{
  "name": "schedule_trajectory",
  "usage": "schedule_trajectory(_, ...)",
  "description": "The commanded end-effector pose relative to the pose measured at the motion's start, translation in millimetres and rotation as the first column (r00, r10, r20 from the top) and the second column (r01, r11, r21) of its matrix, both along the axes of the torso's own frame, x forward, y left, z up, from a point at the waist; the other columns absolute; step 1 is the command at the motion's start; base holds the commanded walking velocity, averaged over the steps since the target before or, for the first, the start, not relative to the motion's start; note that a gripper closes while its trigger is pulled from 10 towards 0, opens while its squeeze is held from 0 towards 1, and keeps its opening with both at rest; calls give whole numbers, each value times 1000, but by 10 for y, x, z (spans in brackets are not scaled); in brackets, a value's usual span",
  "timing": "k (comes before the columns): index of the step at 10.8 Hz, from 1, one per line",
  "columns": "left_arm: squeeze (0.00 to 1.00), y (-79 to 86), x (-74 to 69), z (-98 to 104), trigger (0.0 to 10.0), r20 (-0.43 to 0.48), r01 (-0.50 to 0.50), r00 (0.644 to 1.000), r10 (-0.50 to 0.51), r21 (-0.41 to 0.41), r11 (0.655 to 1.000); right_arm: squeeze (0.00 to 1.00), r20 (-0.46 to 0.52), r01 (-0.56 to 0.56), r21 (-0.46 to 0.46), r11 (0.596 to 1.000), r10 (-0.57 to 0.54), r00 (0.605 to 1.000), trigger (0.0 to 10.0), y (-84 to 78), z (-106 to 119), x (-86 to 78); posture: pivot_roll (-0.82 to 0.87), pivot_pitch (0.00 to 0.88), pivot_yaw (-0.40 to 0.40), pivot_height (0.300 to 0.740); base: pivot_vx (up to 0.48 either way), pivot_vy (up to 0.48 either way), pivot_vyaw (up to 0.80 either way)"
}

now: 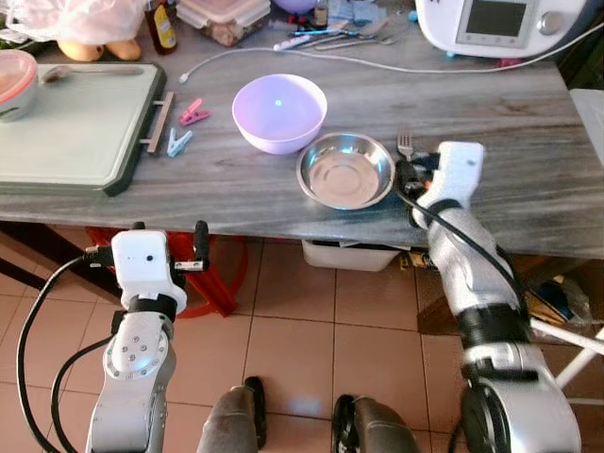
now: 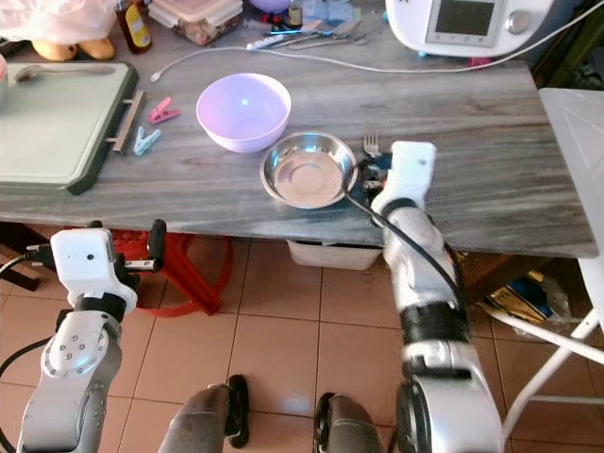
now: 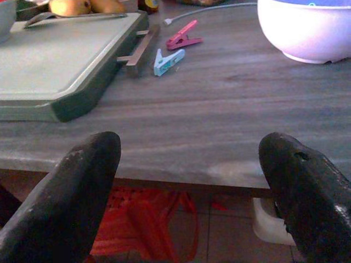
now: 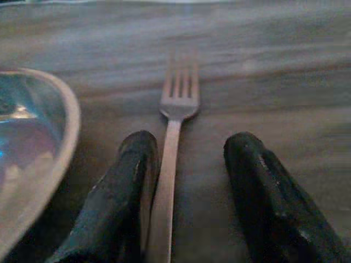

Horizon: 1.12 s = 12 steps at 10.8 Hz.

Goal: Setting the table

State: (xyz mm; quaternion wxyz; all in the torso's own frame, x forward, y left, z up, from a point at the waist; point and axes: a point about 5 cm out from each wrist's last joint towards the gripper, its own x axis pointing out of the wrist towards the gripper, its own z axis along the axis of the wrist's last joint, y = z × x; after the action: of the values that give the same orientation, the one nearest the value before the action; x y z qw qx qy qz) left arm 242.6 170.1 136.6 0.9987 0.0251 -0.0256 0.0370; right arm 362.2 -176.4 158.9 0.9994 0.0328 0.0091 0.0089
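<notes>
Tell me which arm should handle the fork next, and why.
Right. The right gripper is already on the table with its jaws open around the fork beside the steel bowl. The left gripper is at the near table edge, far from it.

We cannot see the end of the fork's handle; it runs off the picture's edge between the right gripper's fingers. The steel bowl is blurry and cut off. The white machine is cut off at the top.

Silver jointed arms with white wrist housings, black cables, black fingers, and seemingly dark feet.
</notes>
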Motion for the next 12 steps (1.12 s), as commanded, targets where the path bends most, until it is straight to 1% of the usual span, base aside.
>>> schedule_trajectory(1,0,4,-11,-33,10000,-13,-3,1000,3,9,1000,0,24,16,-3,1000,-16,1000,10000,-17,-15,-46,56,221,23,740,0,0,0)
schedule_trajectory(2,0,-5,-12,-43,10000,-11,1,1000,-1,1,1000,0,86,25,13,1000,-26,996,10000,-3,43,-85,55,211,25,740,0,0,0)
schedule_trajectory(3,0,-14,-8,-65,10000,-18,3,1000,-3,-17,1000,0,160,18,-34,999,-12,987,10000,50,134,-117,50,202,27,740,0,0,0)
schedule_trajectory(4,0,-19,15,-69,10000,-19,-6,1000,6,-19,1000,0,209,11,-62,998,2,978,10000,80,198,-135,47,193,26,740,0,0,0)
schedule_trajectory(5,0,-29,43,-70,10000,-19,-20,1000,19,-25,1000,0,239,6,-102,995,18,971,10000,95,223,-160,46,189,24,740,0,0,0)
schedule_trajectory(6,0,-39,54,-71,10000,-18,-20,1000,19,-24,1000,0,237,44,-116,992,-16,971,10000,41,215,-178,44,187,21,740,0,0,0)
schedule_trajectory(7,0,-35,62,-70,10000,-17,-21,1000,21,-23,1000,0,211,127,-134,983,-97,973,10000,-96,156,-204,39,195,15,740,0,0,0)
schedule_trajectory(8,0,-29,63,-72,10000,-18,-25,1000,24,-25,999,0,191,158,-147,976,-129,973,10000,-146,119,-206,36,197,16,740,0,0,0)
schedule_trajectory(9,0,-33,72,-69,10000,-18,-28,999,27,-27,999,0,124,212,-176,961,-192,974,10000,-245,27,-170,38,206,18,740,0,0,0)
schedule_trajectory(10,0,-46,68,-64,10000,-17,-24,1000,23,-29,999,0,90,231,-166,959,-218,972,10000,-295,8,-123,42,213,20,740,0,0,0)
schedule_trajectory(11,0,-35,46,-65,10000,-23,-19,1000,19,-26,999,0,64,218,-217,951,-209,976,10000,-333,43,-40,49,224,27,740,0,0,0)
schedule_trajectory(12,0,-3,10,-72,10000,-33,-18,999,17,-18,1000,0,40,188,-223,956,-184,982,10000,-335,61,25,58,239,34,740,0,0,0)
